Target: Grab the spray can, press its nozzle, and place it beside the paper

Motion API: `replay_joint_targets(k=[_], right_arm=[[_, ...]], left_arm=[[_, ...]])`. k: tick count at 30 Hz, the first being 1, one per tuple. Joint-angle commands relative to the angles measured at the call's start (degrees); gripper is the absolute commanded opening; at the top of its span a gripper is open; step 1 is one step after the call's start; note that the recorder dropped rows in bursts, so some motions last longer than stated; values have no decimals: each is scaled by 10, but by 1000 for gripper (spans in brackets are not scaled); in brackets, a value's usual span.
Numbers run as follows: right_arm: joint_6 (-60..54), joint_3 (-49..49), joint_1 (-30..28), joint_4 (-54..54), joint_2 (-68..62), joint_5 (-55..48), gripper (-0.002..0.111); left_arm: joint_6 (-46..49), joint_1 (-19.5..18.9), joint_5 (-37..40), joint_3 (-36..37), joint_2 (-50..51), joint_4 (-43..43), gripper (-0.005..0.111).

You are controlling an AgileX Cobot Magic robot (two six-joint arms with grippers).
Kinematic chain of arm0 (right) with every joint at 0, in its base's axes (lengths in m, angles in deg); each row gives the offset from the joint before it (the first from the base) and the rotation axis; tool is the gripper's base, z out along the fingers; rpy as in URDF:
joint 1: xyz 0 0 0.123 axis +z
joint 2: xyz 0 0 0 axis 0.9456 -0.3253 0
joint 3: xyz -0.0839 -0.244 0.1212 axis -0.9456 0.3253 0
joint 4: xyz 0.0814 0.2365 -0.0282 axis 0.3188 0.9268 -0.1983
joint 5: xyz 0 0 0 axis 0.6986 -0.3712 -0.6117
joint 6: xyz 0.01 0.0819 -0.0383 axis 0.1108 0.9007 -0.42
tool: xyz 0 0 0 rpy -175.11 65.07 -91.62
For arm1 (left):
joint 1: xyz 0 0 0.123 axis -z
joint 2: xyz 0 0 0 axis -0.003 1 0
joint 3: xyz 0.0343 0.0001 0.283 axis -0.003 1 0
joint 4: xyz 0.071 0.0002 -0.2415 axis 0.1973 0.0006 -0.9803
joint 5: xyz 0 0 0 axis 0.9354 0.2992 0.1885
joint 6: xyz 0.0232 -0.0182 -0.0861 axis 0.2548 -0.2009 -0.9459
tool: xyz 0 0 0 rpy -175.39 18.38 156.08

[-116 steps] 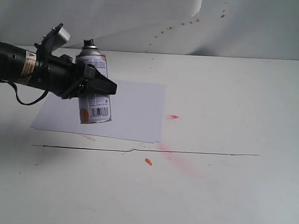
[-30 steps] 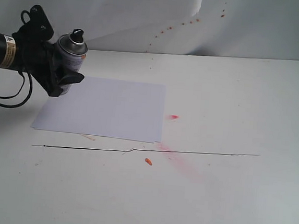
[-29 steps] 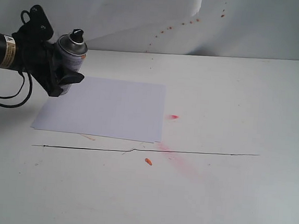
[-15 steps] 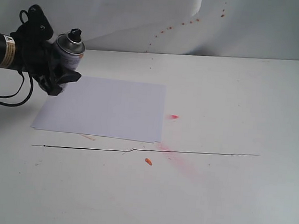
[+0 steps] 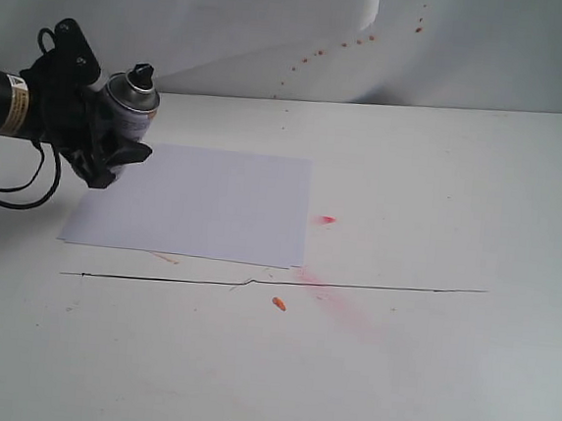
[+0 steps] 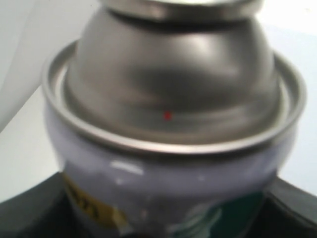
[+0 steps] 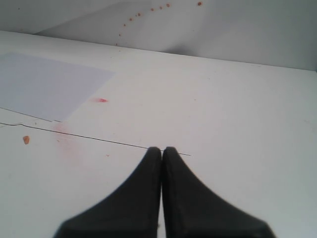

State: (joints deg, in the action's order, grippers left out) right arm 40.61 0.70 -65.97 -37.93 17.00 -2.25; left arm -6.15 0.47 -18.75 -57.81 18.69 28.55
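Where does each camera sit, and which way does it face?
Exterior: off the arms, facing the table; left gripper holds the spray can.
Left wrist: on that arm, tight against the can's dome; dark fingers flank it.
Right wrist: on the right arm, looking past the shut right gripper toward the paper.
Exterior and right wrist both show the paper.

You have a white table [image 5: 443, 382] with the paper [image 5: 203, 204] lying flat, left of centre. Red spot [image 5: 326, 219] just beside its right edge. Thin black line [image 5: 373, 286] runs in front of it, with a pink smear [image 5: 337, 304] across the line and an orange fleck [image 5: 279, 303] just below it.
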Motion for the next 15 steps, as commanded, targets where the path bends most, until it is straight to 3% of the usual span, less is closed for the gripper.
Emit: replay_joint_targets(k=[1,6,15], right_arm=[[-1,2,-4,-1,4,3,0],[-1,2,-4,-1,4,3,0],[-1,2,-4,-1,4,3,0]], left_arm=[[-36,4,-9,0,-4,-14,0],[-146,4,-71,0,-4,-100,0],[-283,4,-77,6,-4,-95,0]])
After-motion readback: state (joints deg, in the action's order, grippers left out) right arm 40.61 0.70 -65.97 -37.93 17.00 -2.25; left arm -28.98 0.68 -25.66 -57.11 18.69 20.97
